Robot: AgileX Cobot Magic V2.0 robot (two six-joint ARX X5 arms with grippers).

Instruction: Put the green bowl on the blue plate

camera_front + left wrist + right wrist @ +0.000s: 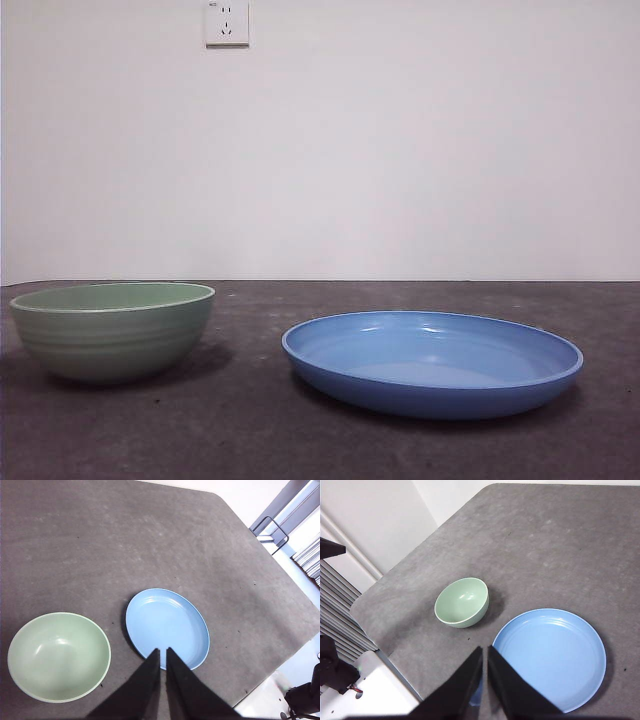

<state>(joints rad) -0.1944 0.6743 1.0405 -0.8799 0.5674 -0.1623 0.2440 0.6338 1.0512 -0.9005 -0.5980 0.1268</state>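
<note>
White wall (400,140) fills the background behind a dark grey, felt-like worktop (250,420), and a white wall socket (227,22) sits high up, left of centre. From the low front view, the green bowl (112,330) stands upright toward the worktop's left edge, empty, its ridged outer wall and lighter rim plainly visible. Bare grey surface separates it from the blue plate (432,362), which lies flat toward the right side of the worktop, also empty; the two are near each other but not touching, and nothing rests on the plate.

Neither arm shows in the front view. Both wrist cameras look down from above. The left gripper (162,652) hangs high over the worktop with its two black jaws drawn together, only a thin slit between them, holding nothing; in that picture its tips overlap the plate's rim, and the bowl lies off to one side. The right gripper (485,650) likewise hovers well above the surface, jaws pressed nearly closed and empty, its tips showing beside the plate's edge and apart from the bowl.
</note>
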